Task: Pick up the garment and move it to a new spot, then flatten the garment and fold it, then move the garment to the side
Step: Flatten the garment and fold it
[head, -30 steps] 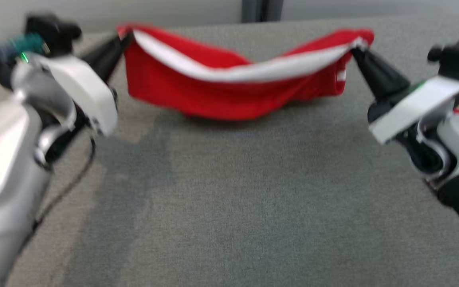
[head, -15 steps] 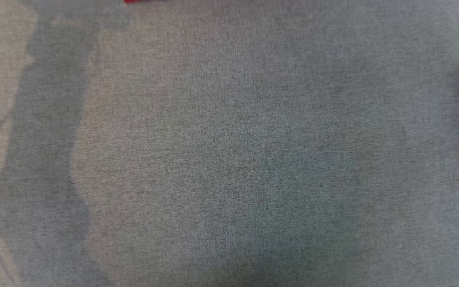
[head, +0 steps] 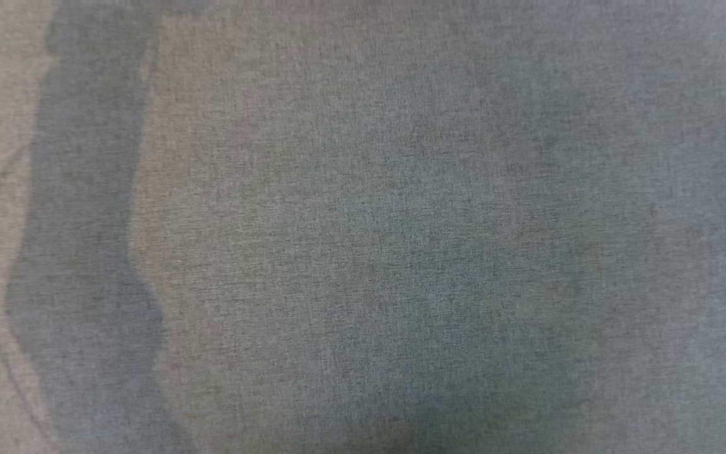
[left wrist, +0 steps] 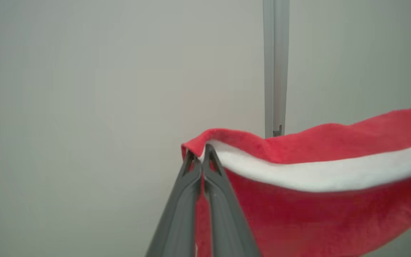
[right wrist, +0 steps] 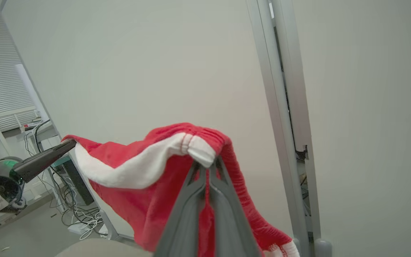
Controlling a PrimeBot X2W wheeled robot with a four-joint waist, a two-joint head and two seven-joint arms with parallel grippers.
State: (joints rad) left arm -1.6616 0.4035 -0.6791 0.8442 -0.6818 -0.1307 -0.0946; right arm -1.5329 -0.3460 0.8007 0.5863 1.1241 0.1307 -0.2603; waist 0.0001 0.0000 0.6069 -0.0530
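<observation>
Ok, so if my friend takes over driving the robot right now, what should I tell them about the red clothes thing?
Left gripper: shut on one top corner of the red garment, at its white band.
Right gripper: shut on the other top corner.
Garment: up in the air, sagging between the two grippers.
Grey table: in the head view.
Done: garment picked up.
Left: lay it down at a new spot, flatten it, fold it, move it aside.
</observation>
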